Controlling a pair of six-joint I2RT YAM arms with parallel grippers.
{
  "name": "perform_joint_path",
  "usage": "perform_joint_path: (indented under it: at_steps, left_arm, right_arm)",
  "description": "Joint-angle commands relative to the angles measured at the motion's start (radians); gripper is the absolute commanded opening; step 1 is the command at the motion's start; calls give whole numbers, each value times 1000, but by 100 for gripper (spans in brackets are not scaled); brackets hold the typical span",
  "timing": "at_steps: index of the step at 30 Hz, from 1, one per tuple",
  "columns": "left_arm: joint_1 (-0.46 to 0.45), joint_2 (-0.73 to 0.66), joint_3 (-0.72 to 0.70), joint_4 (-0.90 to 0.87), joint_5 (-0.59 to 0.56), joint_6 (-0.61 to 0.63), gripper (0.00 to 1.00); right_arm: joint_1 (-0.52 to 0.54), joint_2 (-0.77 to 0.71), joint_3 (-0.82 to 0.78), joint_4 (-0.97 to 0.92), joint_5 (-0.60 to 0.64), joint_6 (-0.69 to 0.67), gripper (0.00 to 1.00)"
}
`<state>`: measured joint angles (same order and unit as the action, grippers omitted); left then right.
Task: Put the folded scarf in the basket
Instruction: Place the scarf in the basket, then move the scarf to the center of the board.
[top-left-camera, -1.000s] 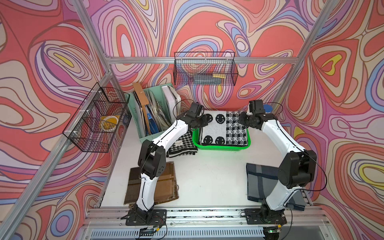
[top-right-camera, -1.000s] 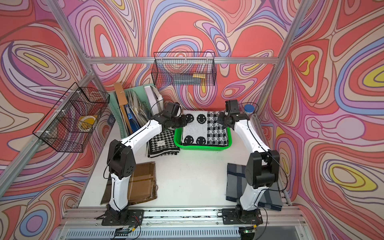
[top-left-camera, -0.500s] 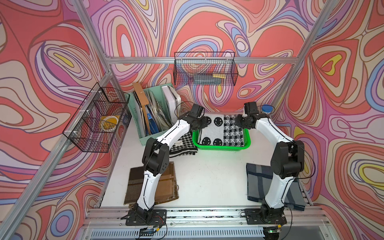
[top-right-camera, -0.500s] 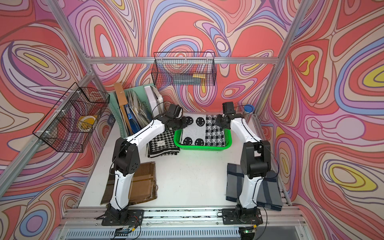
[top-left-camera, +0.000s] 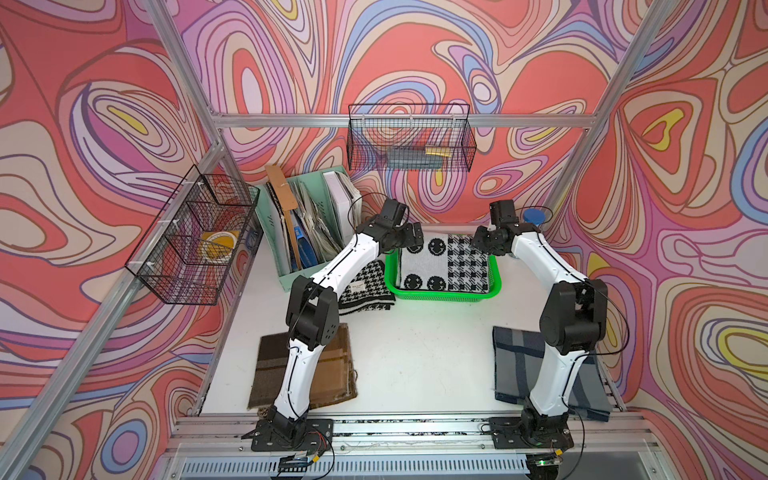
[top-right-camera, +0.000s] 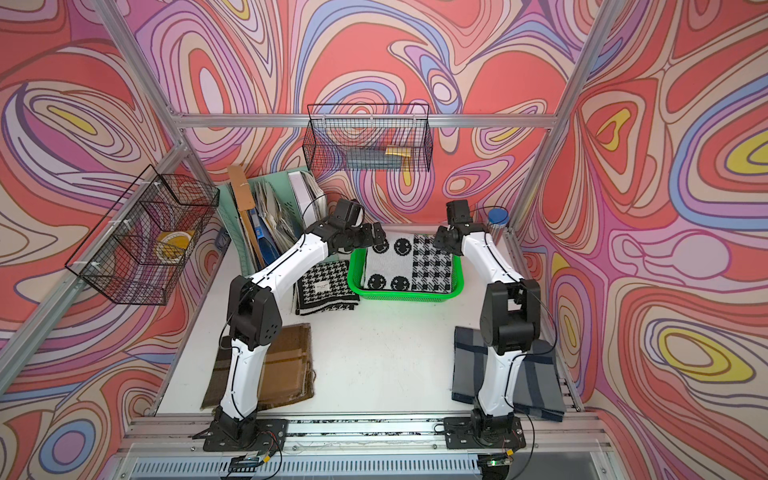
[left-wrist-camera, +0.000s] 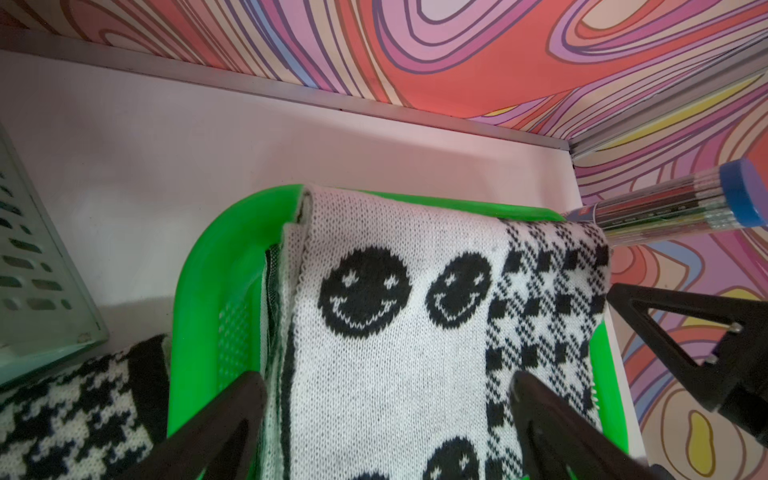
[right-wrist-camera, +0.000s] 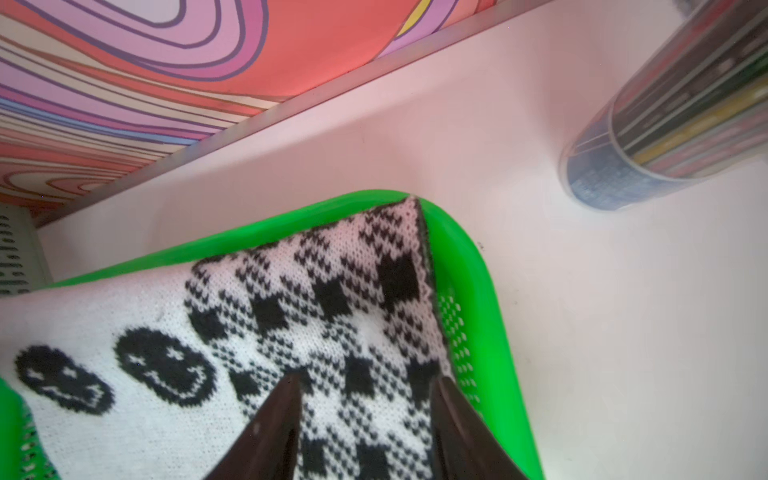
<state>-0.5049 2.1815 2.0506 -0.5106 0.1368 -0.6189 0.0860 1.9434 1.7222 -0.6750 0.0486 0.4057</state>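
The folded scarf (top-left-camera: 440, 262) lies in the green basket (top-left-camera: 440, 294) and fills it, so the task looks nearly done. The left gripper (left-wrist-camera: 386, 382) and right gripper (right-wrist-camera: 365, 380) each hover over a far corner, probably to keep the fold flat, with their fingers apart and gripping nothing. Only the wrist views show the scarf's far edge resting on the basket's back rim.

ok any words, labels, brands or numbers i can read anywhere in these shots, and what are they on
No text can be read in any view.
White label on the houndstooth scarf beside the basket: print too small to read.
Printed band on the pen tube: blurred, unreadable.
Folded scarf in the basket: only knitted smiley faces, no words.
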Motion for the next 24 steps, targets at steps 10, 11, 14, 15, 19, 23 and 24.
perform_joint_path:
  at_steps: [10, 11, 14, 15, 19, 23, 24]
  left_arm:
    - [-170, -556, -703, 291, 32, -83, 98]
    - [-201, -588, -755, 323, 26, -101, 98]
    - [-306, -653, -879, 382, 0, -147, 97]
    - [-347, -666, -916, 395, -28, -170, 96]
    - [-495, -653, -1001, 500, -81, -252, 93]
    - [-610, -552, -974, 539, -122, -308, 92]
    - [-629, -519, -954, 545, -126, -326, 92]
  right_arm:
    - [-5, -493, -338, -10, 38, 33, 56]
    - [-5, -537, -385, -4, 32, 44, 56]
    - [-4, -680, -502, -4, 3, 74, 56]
    - [-4, -725, -535, -12, -8, 82, 56]
    - [-5, -884, -629, -51, -17, 110, 56]
    - [-3, -1014, -674, -113, -15, 147, 55]
    - [-4, -1040, -681, -128, -14, 157, 56]
